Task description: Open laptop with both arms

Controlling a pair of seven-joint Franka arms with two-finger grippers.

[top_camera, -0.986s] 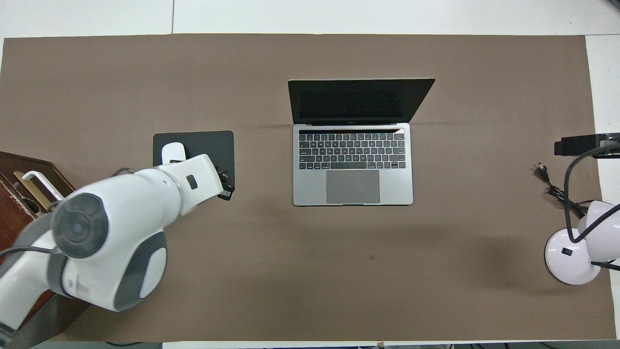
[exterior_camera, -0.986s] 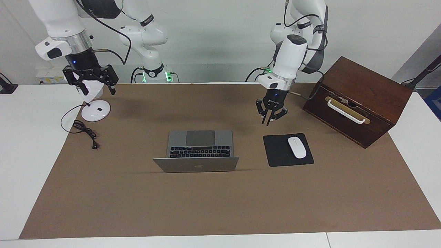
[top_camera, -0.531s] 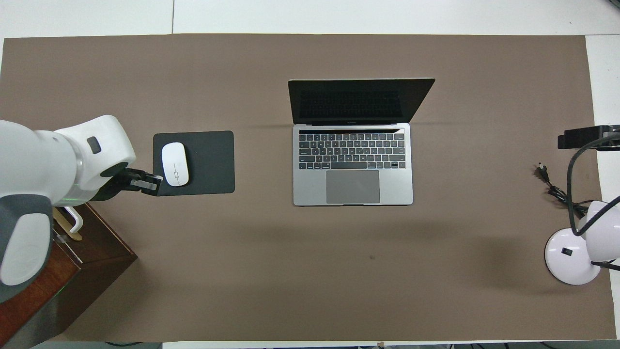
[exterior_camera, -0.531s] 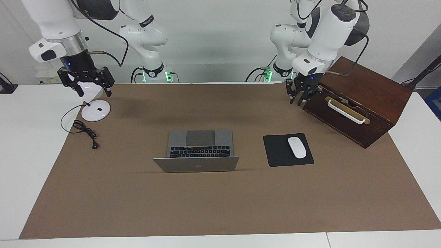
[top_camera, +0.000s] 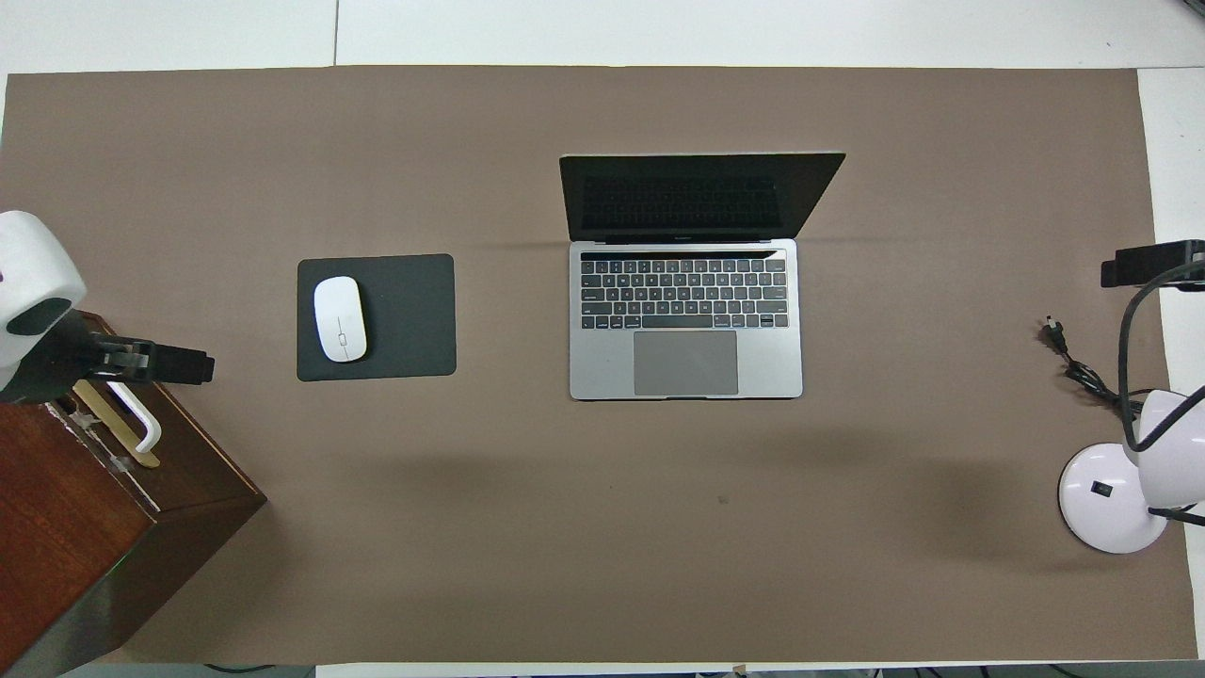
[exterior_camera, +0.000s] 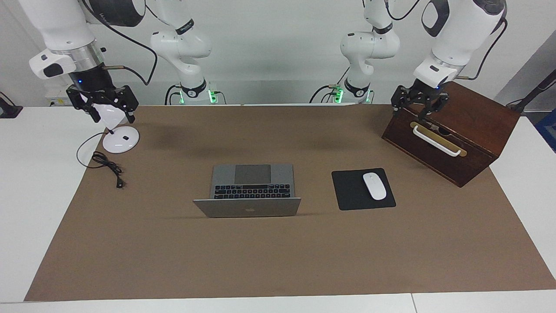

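Observation:
The silver-grey laptop (exterior_camera: 247,195) stands open in the middle of the brown mat, its lid upright with the apple logo turned away from the robots. In the overhead view the laptop (top_camera: 685,311) shows its black keyboard, grey trackpad and dark screen. My left gripper (exterior_camera: 410,114) hangs in the air over the top edge of the wooden box, and it also shows in the overhead view (top_camera: 193,367). My right gripper (exterior_camera: 113,116) is open and empty, raised over the white desk lamp; in the overhead view the right gripper (top_camera: 1130,271) shows at the edge. Both are well away from the laptop.
A black mouse pad (exterior_camera: 352,191) with a white mouse (exterior_camera: 374,186) lies beside the laptop toward the left arm's end. A dark wooden box (exterior_camera: 460,130) with a white handle stands at that end. A white desk lamp (exterior_camera: 120,140) and its black cable (exterior_camera: 108,167) are at the right arm's end.
My left gripper has swung up from over the mat near the mouse pad to over the wooden box. My right gripper has stayed at about the same height over the lamp. The laptop has not moved.

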